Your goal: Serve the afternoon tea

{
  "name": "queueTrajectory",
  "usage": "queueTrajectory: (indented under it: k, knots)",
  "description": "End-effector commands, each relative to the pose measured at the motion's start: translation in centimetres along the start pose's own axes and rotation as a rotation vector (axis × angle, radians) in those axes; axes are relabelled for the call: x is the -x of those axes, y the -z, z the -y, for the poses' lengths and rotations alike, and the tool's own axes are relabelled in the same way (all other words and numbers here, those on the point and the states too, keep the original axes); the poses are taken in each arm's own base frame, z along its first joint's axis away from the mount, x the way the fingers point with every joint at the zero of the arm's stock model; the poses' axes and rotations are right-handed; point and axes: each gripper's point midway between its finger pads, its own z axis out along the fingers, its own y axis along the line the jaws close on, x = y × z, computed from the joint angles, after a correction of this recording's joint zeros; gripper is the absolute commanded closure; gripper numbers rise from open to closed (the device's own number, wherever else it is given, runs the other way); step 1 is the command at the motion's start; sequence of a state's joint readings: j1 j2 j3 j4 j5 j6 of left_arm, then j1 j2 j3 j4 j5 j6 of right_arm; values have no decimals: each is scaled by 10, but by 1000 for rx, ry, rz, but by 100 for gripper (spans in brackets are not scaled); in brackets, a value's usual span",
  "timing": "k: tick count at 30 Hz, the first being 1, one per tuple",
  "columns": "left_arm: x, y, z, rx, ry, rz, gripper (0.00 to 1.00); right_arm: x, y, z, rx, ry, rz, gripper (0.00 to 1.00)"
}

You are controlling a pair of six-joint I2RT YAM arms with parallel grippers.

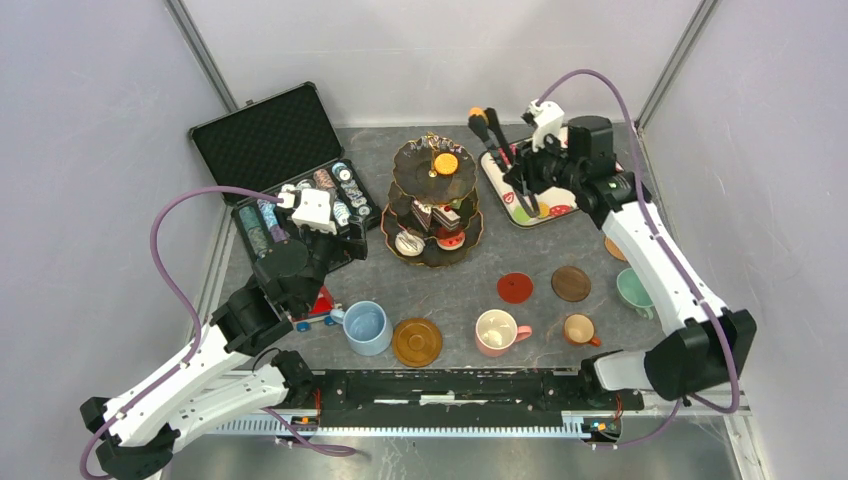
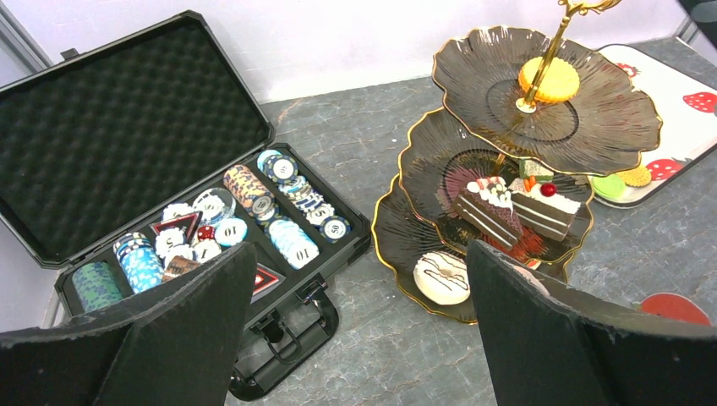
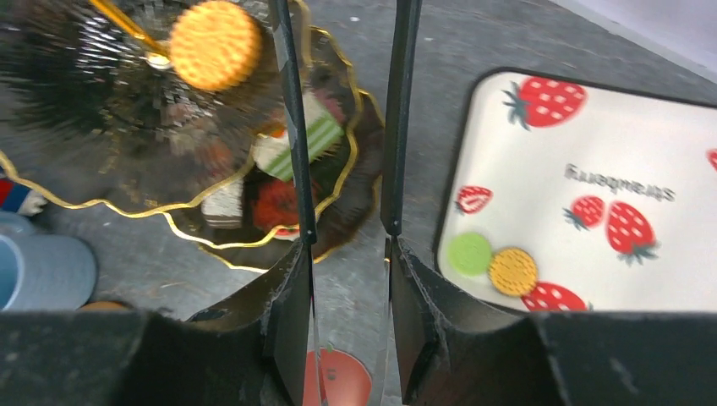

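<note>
The right fingers (image 3: 347,254) are pinched narrow on a pair of thin dark tongs (image 3: 399,118). The two blades run straight out from the pads, long axis in line with the fingers, dark tips aimed at the far left with an orange macaron between them. They hang over the bare strip of desk (image 1: 470,262) between the three-tier stand (image 1: 435,195) and the strawberry tray (image 3: 507,169). A green macaron (image 3: 470,252) and a yellow macaron (image 3: 512,271) lie at the tray's near left corner, just right of the blades. The left fingers (image 1: 345,240) are spread wide and hold nothing, between the chip case (image 2: 127,144) and the stand. The blue mug (image 1: 366,327) and pink mug (image 1: 495,332) stand near the desk's front edge.
</note>
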State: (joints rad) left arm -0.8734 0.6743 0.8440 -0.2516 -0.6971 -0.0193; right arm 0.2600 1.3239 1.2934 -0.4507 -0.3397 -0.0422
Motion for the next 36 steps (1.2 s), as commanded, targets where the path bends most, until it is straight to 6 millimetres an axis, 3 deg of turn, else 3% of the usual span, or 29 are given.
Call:
queueTrajectory:
  k: [1,8,22,36]
  knots:
    - [11,0,0,3,42,27,0,46,-7,-39,145,44,68,77]
    - [12,1,-3,13,42,33,0,46,-27,-55,151,74,-59,77]
    - [12,1,-2,5,43,31,0,46,-32,-74,155,150,-137,72]
    - [11,1,-2,8,41,29,0,46,-38,-80,140,188,-173,56]
